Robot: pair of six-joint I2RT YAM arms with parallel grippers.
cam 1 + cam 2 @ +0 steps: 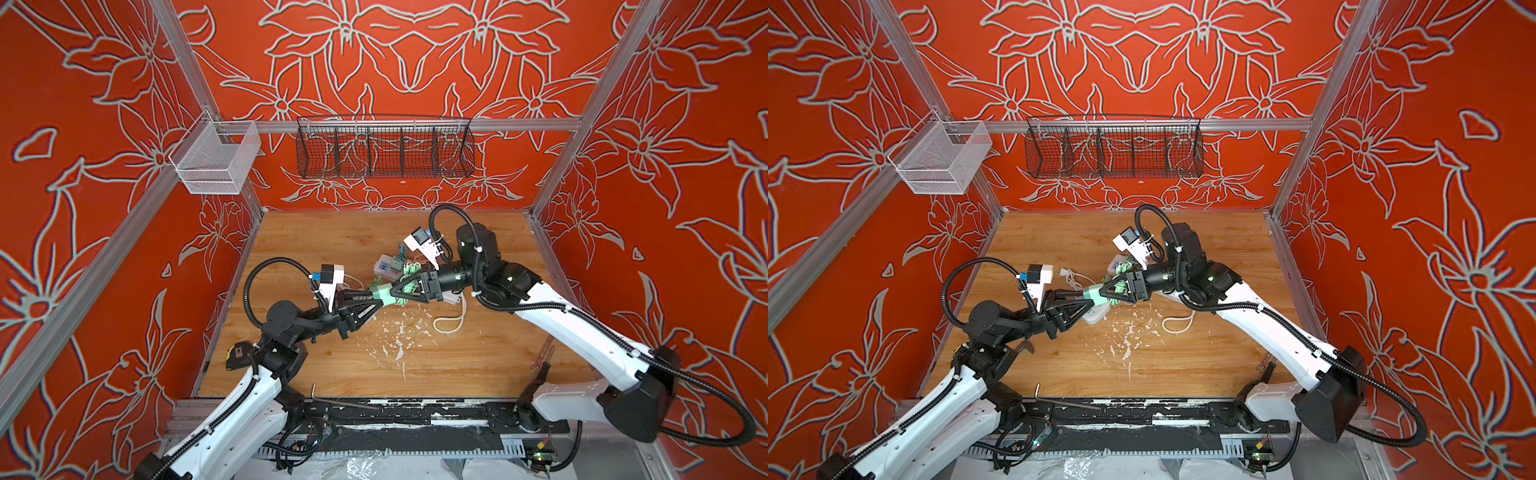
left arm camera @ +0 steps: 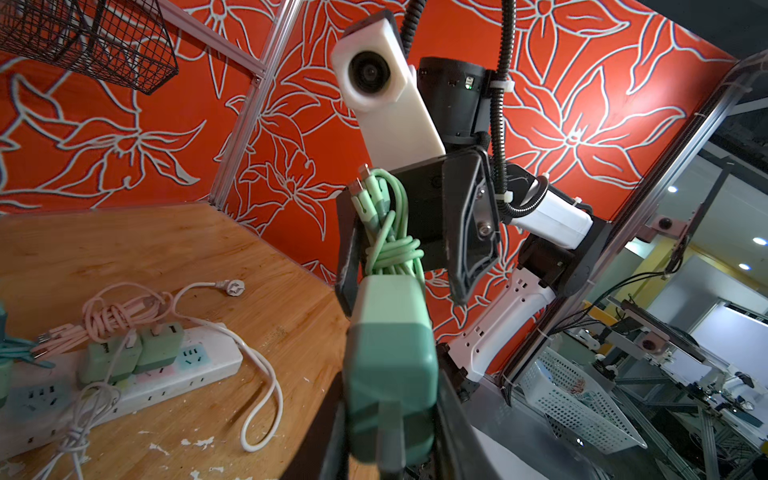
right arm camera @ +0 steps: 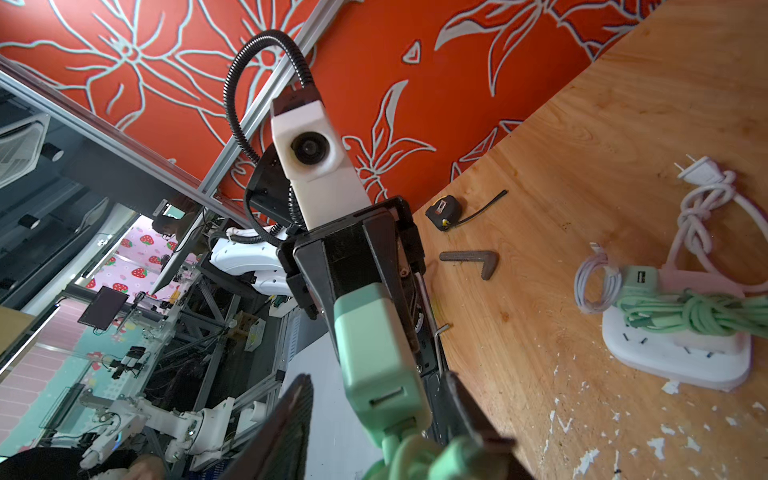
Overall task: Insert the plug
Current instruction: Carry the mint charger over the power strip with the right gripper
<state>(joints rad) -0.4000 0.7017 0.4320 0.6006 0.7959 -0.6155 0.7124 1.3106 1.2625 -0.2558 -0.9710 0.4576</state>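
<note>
Left hand [image 1: 375,301] outstretched, tight on plug [image 1: 386,296]

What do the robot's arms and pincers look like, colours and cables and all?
The left arm and right arm have white shells with black joints. A black ribbed cable conduit loops along each, held by white ties. The left pincer and right pincer are black with triangular fingers; a white camera housing tops each wrist.
</note>
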